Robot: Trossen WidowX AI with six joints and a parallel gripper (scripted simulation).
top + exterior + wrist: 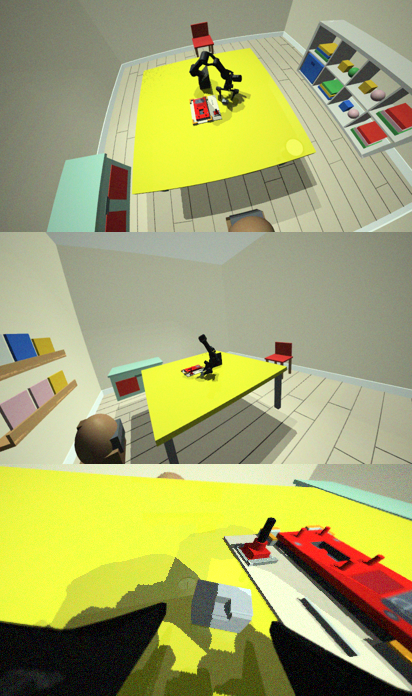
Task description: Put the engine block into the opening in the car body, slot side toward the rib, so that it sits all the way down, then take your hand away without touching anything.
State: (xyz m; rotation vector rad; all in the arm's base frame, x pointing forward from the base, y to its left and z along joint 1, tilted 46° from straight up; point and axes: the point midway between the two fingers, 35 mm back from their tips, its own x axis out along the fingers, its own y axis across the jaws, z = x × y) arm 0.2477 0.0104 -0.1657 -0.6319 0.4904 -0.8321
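The grey engine block is loose between my fingertips, turned askew, with a slot showing in its lighter face. I cannot tell whether it rests fully on the table. My gripper is wide open, low over the table, with a finger on each side of the block. The red car body lies to the right in the wrist view. Its dark opening shows no block in it. The rib inside cannot be made out.
A white panel lies between the gripper and the car body. A red lever base with a black stick stands up at its far end. Short red posts rise from the car body. Everything stands on a yellow table.
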